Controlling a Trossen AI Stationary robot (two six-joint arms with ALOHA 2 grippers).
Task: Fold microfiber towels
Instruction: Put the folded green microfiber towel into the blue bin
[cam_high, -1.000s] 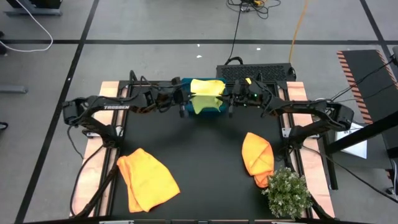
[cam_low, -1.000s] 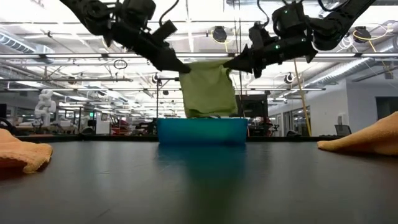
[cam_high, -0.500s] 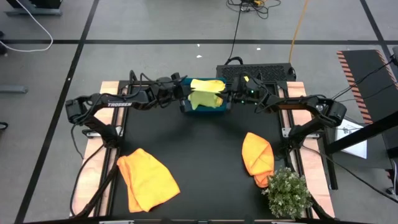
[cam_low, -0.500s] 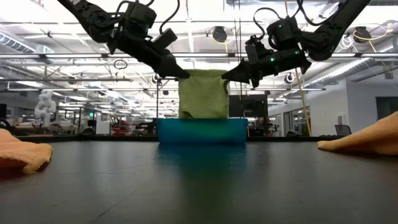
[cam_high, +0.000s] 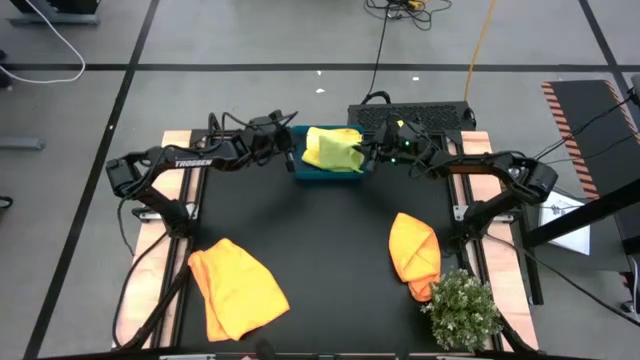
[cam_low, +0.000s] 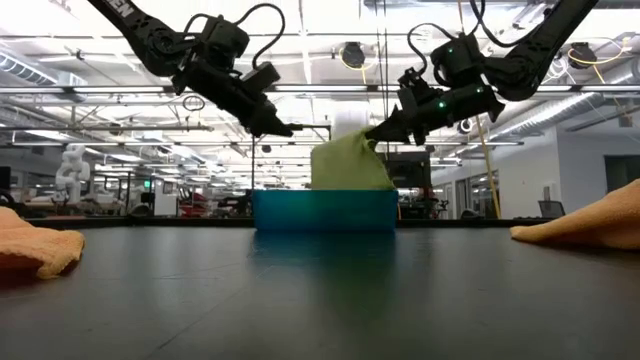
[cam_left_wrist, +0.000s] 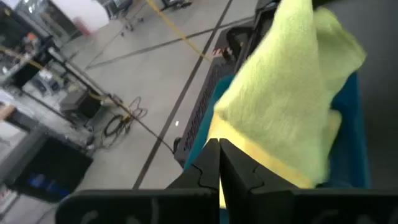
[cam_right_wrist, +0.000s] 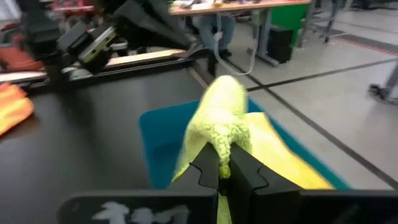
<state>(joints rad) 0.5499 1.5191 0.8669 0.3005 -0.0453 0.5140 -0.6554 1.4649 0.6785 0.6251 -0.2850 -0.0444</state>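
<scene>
The lime green towel (cam_low: 345, 165) slumps into the teal tray (cam_low: 325, 210) at the table's far edge. One of its corners is held up by my right gripper (cam_low: 370, 133), which is shut on it above the tray's right end. Under it in the tray lies the pale yellow towel (cam_left_wrist: 249, 149). My left gripper (cam_low: 290, 130) is shut on nothing, level above the tray's left end, just short of the green towel (cam_left_wrist: 286, 81). Two orange towels (cam_high: 238, 290) (cam_high: 413, 255) lie crumpled on the near half of the table. My right gripper pinches a bunched corner of the lime green towel (cam_right_wrist: 219, 146) between its two fingers; one layer or several, I cannot tell. The fingers come nearly level from the table's right side. The towel hangs slack from them, with its lower part in the tray.
A small bushy green plant (cam_high: 463, 308) stands at the near right corner, beside the right orange towel. A black box (cam_high: 410, 115) sits just beyond the table's far edge behind the tray. The black mat's middle (cam_high: 320, 240) lies bare between the two orange towels.
Both grippers have gone toward the far edge and a little down, over the tray. The green towel hung spread between them; its left corner has come away from my left gripper and dropped. The towel now slumps into the tray, held up only by my right gripper.
</scene>
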